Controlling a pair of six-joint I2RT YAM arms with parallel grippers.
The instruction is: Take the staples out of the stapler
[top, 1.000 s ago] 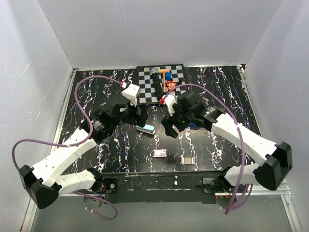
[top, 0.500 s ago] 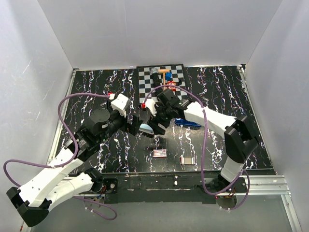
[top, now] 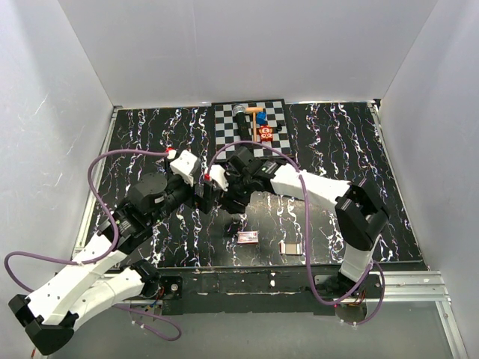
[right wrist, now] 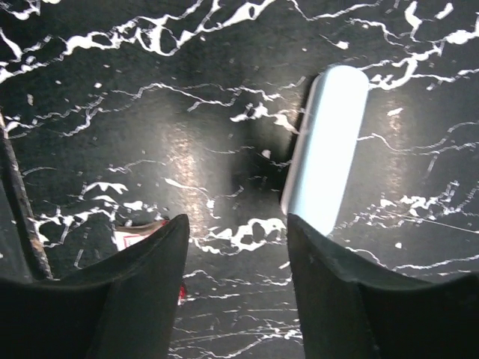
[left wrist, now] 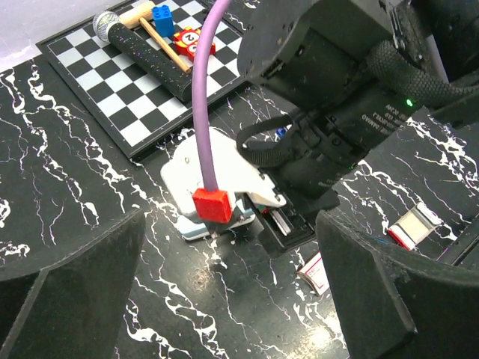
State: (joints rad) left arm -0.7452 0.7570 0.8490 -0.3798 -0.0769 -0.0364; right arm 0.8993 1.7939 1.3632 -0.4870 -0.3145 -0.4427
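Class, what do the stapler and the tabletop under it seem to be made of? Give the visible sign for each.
Stapler: probably plastic; a smooth pale-blue shell with a soft, even sheen. Tabletop: likely a glossy laminate or printed sheet, black with white marble-like veins and glare patches; real stone is possible.

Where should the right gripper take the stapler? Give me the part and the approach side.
Take the stapler across its narrow width near mid-length, coming from above. It lies flat on the table, long and slim, so the jaws can straddle it crosswise. The open right gripper hangs off to one side and likely must shift over first.
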